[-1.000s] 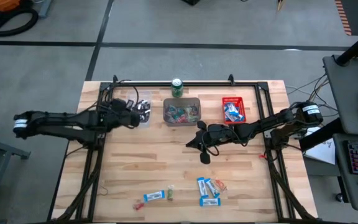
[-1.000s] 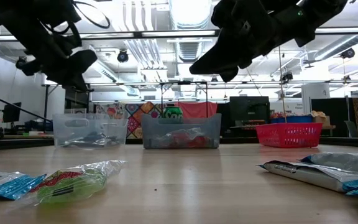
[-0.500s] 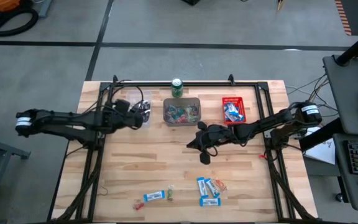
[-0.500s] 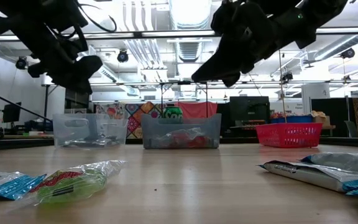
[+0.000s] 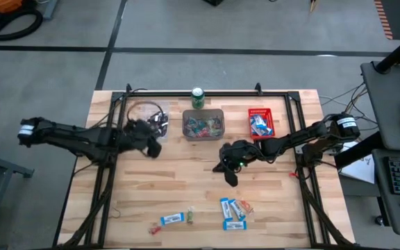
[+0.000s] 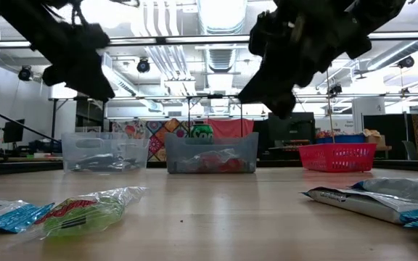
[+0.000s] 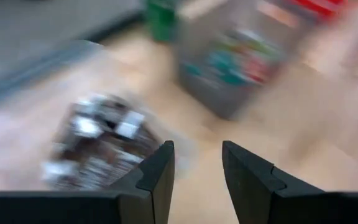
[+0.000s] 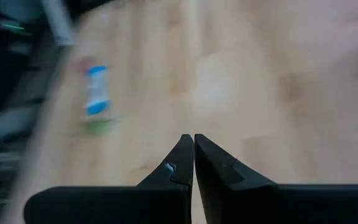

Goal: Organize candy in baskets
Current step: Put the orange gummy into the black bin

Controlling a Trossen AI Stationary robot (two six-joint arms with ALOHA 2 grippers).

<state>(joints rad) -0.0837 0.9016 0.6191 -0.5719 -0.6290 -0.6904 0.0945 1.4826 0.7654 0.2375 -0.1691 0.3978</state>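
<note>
1. The left pincer [image 5: 151,144] hangs over the bench [image 5: 186,180] with its fingers [image 7: 157,171] parted and nothing between them; the clear basket [image 5: 146,117] of dark mini bars [image 7: 101,140] lies just ahead of it.
2. The right pincer [image 5: 226,169] is clenched shut and empty, with the loose candy [image 5: 233,212] well ahead of it toward the bench's near edge.
3. To do this step well, I judge the right pincer should part its fingers before descending and settle on one blue-and-white bar [image 5: 173,219], not the cluster.
4. Sort by kind: the red basket [image 5: 260,122] already holds blue-and-white pieces, and the grey basket [image 5: 203,124], between the other two, holds small coloured ones.
5. The high view shows both arms and the full layout; the low view alone shows both pincers well clear of the wood.
6. The left wrist view is smeared, so the bars there are probably, not certainly, inside the clear basket.
</note>
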